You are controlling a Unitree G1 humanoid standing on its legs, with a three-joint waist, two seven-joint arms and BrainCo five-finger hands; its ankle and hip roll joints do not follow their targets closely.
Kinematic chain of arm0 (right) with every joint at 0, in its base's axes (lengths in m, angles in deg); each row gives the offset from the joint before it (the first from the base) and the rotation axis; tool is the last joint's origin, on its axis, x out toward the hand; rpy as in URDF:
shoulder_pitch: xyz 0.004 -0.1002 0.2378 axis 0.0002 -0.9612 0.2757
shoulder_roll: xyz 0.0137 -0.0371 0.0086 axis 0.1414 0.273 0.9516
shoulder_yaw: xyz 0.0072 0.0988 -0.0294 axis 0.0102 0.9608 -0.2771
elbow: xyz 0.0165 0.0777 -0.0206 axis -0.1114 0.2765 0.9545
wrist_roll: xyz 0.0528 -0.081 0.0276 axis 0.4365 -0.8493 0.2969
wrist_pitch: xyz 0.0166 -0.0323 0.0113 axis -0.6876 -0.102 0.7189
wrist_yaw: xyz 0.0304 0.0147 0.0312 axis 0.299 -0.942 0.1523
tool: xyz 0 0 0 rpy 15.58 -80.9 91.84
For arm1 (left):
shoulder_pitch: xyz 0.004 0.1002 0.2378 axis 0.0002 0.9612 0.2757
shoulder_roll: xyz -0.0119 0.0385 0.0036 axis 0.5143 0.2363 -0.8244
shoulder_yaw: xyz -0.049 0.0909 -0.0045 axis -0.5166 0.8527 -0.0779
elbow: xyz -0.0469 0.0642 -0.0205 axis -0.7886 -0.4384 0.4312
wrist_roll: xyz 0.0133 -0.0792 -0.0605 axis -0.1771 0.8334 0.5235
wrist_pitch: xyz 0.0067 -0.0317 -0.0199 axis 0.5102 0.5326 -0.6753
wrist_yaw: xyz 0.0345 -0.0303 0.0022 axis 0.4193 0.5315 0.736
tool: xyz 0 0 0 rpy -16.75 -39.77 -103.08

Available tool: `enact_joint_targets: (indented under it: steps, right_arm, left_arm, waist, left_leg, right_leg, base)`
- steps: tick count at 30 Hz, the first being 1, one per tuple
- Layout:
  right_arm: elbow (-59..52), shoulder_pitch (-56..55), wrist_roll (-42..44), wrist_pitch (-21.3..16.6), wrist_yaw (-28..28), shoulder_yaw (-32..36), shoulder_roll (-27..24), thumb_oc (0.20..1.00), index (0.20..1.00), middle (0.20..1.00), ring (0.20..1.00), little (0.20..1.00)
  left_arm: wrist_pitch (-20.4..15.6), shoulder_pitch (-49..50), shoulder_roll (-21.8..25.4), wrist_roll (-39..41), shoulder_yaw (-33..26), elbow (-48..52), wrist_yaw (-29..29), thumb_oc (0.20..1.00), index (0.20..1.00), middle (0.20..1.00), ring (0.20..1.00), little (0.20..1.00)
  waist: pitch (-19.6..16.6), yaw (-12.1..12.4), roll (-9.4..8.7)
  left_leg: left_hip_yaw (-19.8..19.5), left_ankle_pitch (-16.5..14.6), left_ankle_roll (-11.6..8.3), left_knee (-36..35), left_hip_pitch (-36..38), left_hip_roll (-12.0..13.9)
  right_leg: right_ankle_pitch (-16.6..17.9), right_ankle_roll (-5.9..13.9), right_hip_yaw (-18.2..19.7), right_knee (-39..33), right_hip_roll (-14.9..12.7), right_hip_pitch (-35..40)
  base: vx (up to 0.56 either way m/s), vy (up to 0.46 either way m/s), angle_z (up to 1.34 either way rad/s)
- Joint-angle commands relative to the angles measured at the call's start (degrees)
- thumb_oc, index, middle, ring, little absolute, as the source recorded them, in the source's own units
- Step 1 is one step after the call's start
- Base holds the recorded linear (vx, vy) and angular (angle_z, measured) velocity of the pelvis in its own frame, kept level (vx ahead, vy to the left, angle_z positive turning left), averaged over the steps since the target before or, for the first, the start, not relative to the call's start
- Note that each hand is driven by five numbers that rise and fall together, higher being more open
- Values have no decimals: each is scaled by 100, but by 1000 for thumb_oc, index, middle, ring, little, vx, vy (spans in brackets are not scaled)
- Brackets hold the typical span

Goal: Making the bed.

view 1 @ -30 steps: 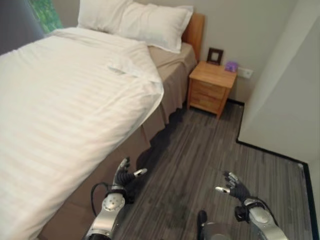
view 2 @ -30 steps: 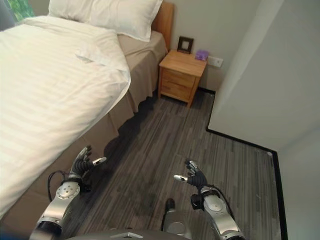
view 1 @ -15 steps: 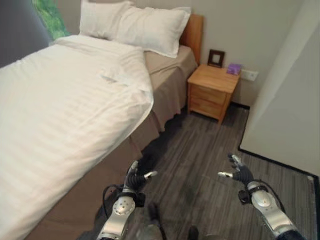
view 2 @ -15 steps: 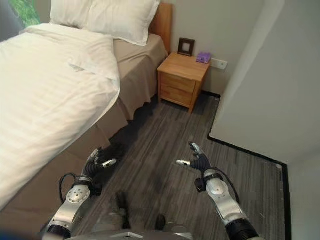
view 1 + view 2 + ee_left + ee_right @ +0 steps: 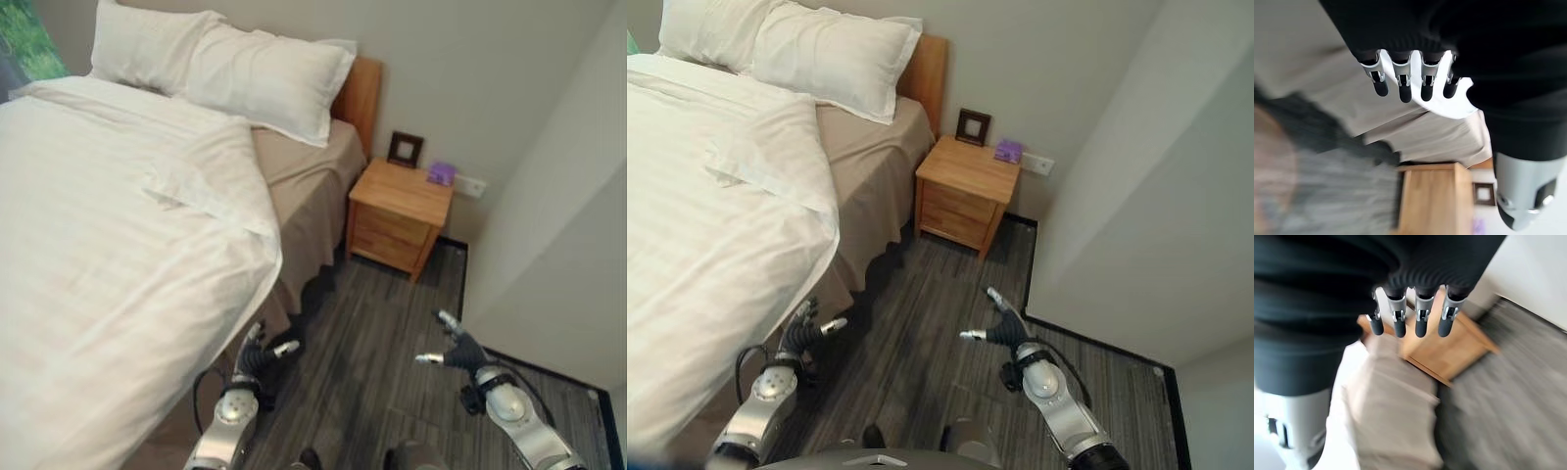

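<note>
A white duvet (image 5: 108, 264) covers the bed (image 5: 304, 196) across the left half of the frame, its near corner hanging just above the left hand (image 5: 257, 354), which hovers at bottom centre over the dark wood floor (image 5: 382, 333), fingers relaxed and holding nothing. The right hand (image 5: 458, 351), at lower right and well apart from the bedding, is likewise spread and empty. Two pillows (image 5: 245, 73) rest against the headboard at upper left; a wooden nightstand (image 5: 397, 215) stands beside the bed.

Both hands empty — left hand (image 5: 257, 358) beside bed (image 5: 118, 255).
</note>
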Motion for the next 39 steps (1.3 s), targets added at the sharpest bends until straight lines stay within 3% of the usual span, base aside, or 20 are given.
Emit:
enact_joint_targets:
  steps: [1,3,5,10,11,12,13,15,16,18,20,21,23,26,28,29,30,31,35,39]
  right_arm:
    - [-186,434,-56,-220,-64,176,18,1000,1000,1000,1000,1000]
    - [-176,434,-108,-230,-98,149,47,1000,1000,1000,1000,1000]
    - [-302,428,-239,-207,-156,154,30,1000,1000,1000,1000,1000]
    - [-179,609,-498,-237,-75,-1,-88,1000,1000,1000,1000,1000]
    - [-114,874,-623,-265,-22,-116,-255,1000,1000,1000,1000,1000]
    - [-104,884,-620,-271,-24,-117,-254,1000,1000,1000,1000,1000]
    - [-52,1102,-561,-272,-68,-99,-404,1000,1000,1000,1000,1000]
    - [15,1201,-645,-174,-104,-23,-489,1000,1000,1000,1000,1000]
    - [20,1227,-695,-116,-88,64,-571,1000,1000,1000,1000,1000]
    - [40,1507,-828,-51,-71,222,-766,1000,1000,1000,1000,1000]
    - [49,1523,-840,-56,-71,277,-797,1000,1000,1000,1000,1000]
    - [87,1596,-894,-61,-70,306,-848,1000,1000,1000,1000,1000]
    - [183,1716,-943,10,-79,300,-962,1000,1000,1000,1000,1000]
    - [208,1930,-1064,137,-67,261,-995,1000,1000,1000,1000,1000]
    - [176,1988,-1242,158,-10,256,-937,1000,1000,1000,1000,1000]
    - [162,2083,-1355,186,-20,197,-891,1000,1000,1000,1000,1000]
    - [147,2419,-1607,234,-56,1,-859,1000,1000,1000,1000,1000]
    - [157,2585,-1692,266,-102,-56,-811,1000,1000,1000,1000,1000]
    - [107,3102,-1729,359,-200,-261,-643,1000,1000,1000,1000,1000]
    - [212,3426,-1702,324,-310,-459,-583,1000,1000,1000,1000,1000]
  left_arm:
    - [-362,-38,234,311,-380,618,136,1000,1000,1000,1000,1000]
    - [-472,-74,192,671,-555,694,208,1000,1000,1000,1000,1000]
    - [-628,-130,209,1106,-701,1091,205,1000,1000,1000,1000,1000]
    - [-1014,46,190,1575,-1171,2188,50,1000,1000,1000,1000,1000]
    - [-1126,71,173,1804,-1365,2499,-25,1000,1000,1000,1000,1000]
    - [-1121,71,174,1809,-1370,2507,-29,1000,1000,1000,1000,1000]
    - [-1226,28,227,1964,-1500,2867,-88,1000,1000,1000,1000,1000]
    - [-1282,50,215,2169,-1597,3094,-190,1000,1000,1000,1000,1000]
    - [-1292,50,218,2220,-1658,3161,-234,1000,1000,1000,1000,1000]
    - [-1330,3,305,2006,-1898,3159,-201,1000,1000,1000,1000,1000]
    - [-1318,-7,332,1946,-1955,3137,-179,1000,1000,1000,1000,1000]
    - [-1253,-11,334,1860,-1932,3042,-150,1000,1000,1000,1000,1000]
    - [-1132,-126,367,1814,-1823,2911,-158,1000,1000,1000,1000,1000]
    - [-1027,-161,413,1863,-1726,2749,-204,1000,1000,1000,1000,1000]
    - [-869,-186,426,1841,-1638,2582,-166,1000,1000,1000,1000,1000]
    - [-791,-252,445,1750,-1551,2476,-111,1000,1000,1000,1000,1000]
    - [-789,-443,441,1805,-1401,2362,2,1000,1000,1000,1000,1000]
    - [-781,-501,414,1850,-1311,2290,67,1000,1000,1000,1000,1000]
    - [-709,-615,398,1923,-1202,2250,165,1000,1000,1000,1000,1000]
    - [-711,-509,377,2031,-1054,2032,142,1000,1000,1000,1000,1000]
  waist:
    - [244,-59,152]
    - [216,-162,105]
    - [195,-182,103]
    - [54,-48,227]
    - [189,115,231]
    - [190,79,233]
    - [436,194,191]
    - [460,223,168]
    - [450,262,186]
    - [298,355,224]
    - [222,334,233]
    - [141,258,282]
    - [57,216,319]
    - [-56,212,290]
    - [-130,219,135]
    - [-106,205,87]
    - [68,100,70]
    - [136,75,78]
    - [242,183,-22]
    - [210,208,-159]
  left_leg:
    - [77,204,-779,-174,-7,596]
    - [-176,-12,-966,-174,195,630]
    - [-426,-128,-1074,-174,311,705]
    - [-880,-22,-1264,308,546,966]
    - [-1043,523,-1348,1661,-166,1114]
    - [-1092,498,-1353,1740,-229,1121]
    - [-802,934,-1335,2663,-790,1329]
    - [-184,1026,-1353,2619,-965,1513]
    - [91,916,-1375,2554,-1055,1430]
    - [806,435,-1205,1882,-1361,660]
    - [1101,398,-1209,1516,-1295,603]
    - [1729,555,-1188,909,-1041,608]
    - [2229,708,-1111,512,-927,644]
    - [1931,635,-854,86,-666,447]
    - [1855,412,-574,-146,-318,206]
    - [1796,248,-439,-174,-151,118]
    - [1638,54,-283,-174,75,67]
    - [1502,2,-258,-174,127,73]
    - [1070,-46,-444,-174,96,249]
    - [401,93,-676,-174,-105,397]
  right_leg:
    - [1006,140,51,-3074,175,1007]
    - [1091,239,453,-4781,320,1104]
    - [1242,374,1041,-5434,286,1076]
    - [1297,264,1046,-5246,330,1382]
    - [1201,8,830,-5326,342,1733]
    - [1208,3,791,-5340,343,1741]
    - [1072,-259,394,-5436,363,2134]
    - [932,-325,105,-5467,375,2354]
    - [819,-339,-27,-5467,390,2474]
    - [544,-284,-259,-5467,593,2794]
    - [441,-257,-274,-5467,722,2891]
    - [275,-237,-402,-5446,854,3024]
    - [107,-278,-627,-5316,998,3198]
    - [-89,-190,-894,-4847,927,3251]
    - [405,203,-1085,-3365,649,2866]
    - [955,458,-1109,-2629,454,2578]
    - [1222,660,-848,-1477,143,1809]
    - [1125,624,-703,-1162,111,1551]
    - [909,313,-546,-2060,-197,1302]
    - [735,159,641,-4125,458,1396]
  base:
    - [656,-320,70]
    - [508,-300,94]
    - [496,-354,129]
    - [368,-362,107]
    - [102,-290,22]
    - [145,-602,43]
    - [82,-419,89]
    - [182,-402,121]
    - [283,-280,87]
    - [417,-233,46]
    - [334,-118,23]
    - [362,-127,42]
    - [336,-61,60]
    - [289,62,50]
    - [309,106,8]
    - [270,134,47]
    - [198,68,55]
    - [117,40,61]
    - [182,-186,92]
    - [143,-266,93]
